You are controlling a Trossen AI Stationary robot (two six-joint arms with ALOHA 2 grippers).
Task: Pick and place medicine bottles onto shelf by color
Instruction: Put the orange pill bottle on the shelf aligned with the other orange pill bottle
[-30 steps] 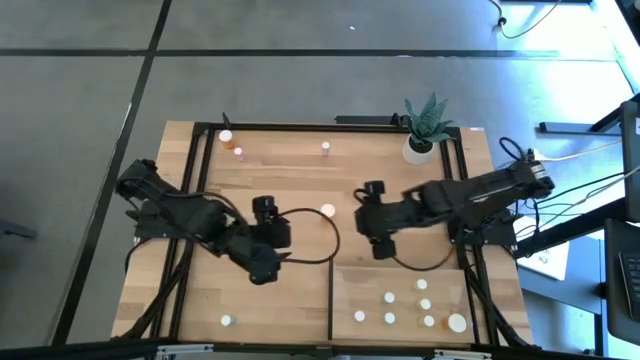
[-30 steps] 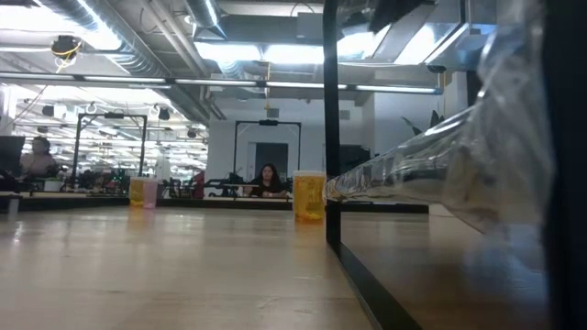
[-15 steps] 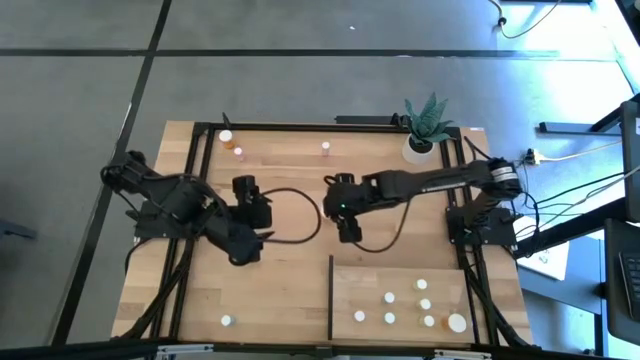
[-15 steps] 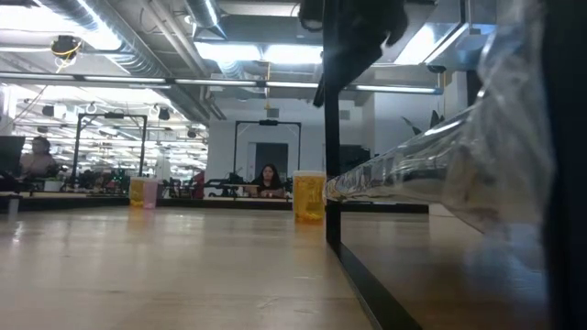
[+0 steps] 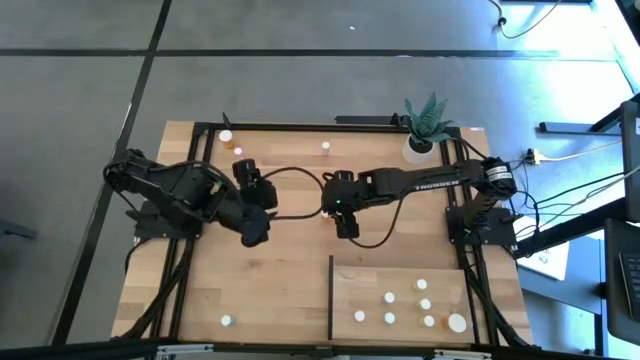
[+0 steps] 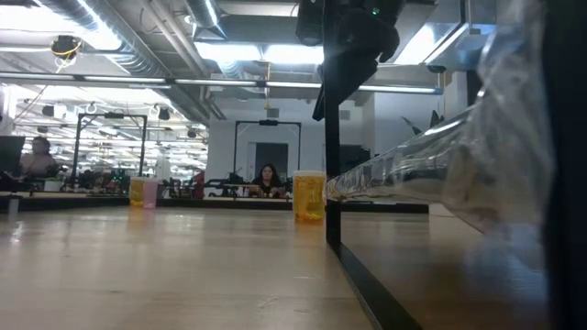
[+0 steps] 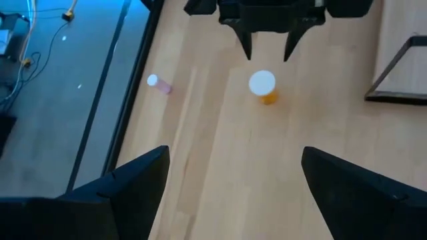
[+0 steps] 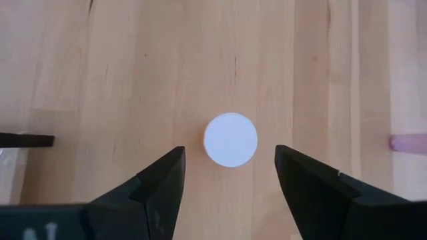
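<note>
The right gripper (image 8: 229, 177) hangs open, holding nothing, over the orange bottle (image 7: 263, 87); coming down crooked, a finger could knock it over.

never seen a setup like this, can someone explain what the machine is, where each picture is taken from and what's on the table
It is a robot with two dark arms over a wooden table, each ending in a two-finger claw. One picture looks straight down, one looks level across the tabletop, and two come from cameras on the wrists.

The right claw hangs open directly above an orange bottle with a white cap, seen between its fingers. It holds nothing. The left claw waits open beside it, also empty.

The shelf, a small wood panel, already carries several bottles. Others stand loose on the table, including a pink bottle. A potted plant sits in a corner.
</note>
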